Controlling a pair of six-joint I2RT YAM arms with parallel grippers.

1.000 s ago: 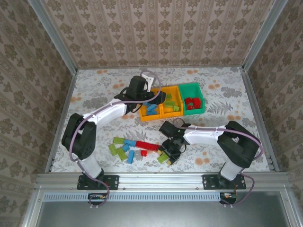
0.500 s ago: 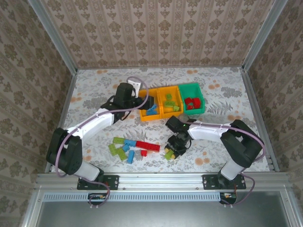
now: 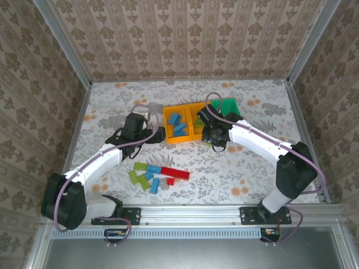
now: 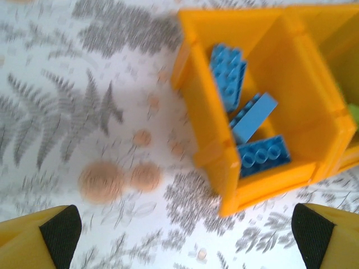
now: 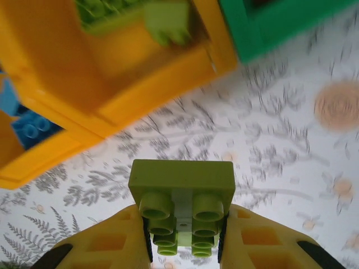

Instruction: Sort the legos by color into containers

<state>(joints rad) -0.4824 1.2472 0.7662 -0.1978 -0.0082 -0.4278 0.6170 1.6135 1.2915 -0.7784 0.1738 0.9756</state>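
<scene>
Lime green brick (image 5: 180, 179) pinched in the closed right gripper (image 5: 182, 238), studs facing the wrist camera, held over the table (image 5: 269, 157) just beside the middle orange bin (image 5: 129, 106), left gripper (image 4: 185, 232) wide open near the blue-filled bin (image 4: 224, 168)

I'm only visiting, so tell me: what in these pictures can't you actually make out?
- Green bin: in the top view the right arm covers most of its inside; the right wrist view cuts it off at the top edge.
- Middle orange bin: the right wrist view is blurred, so its green bricks can't be counted.
- Loose bricks on the table: in the top view they are too small and bunched for a sure count.
</scene>
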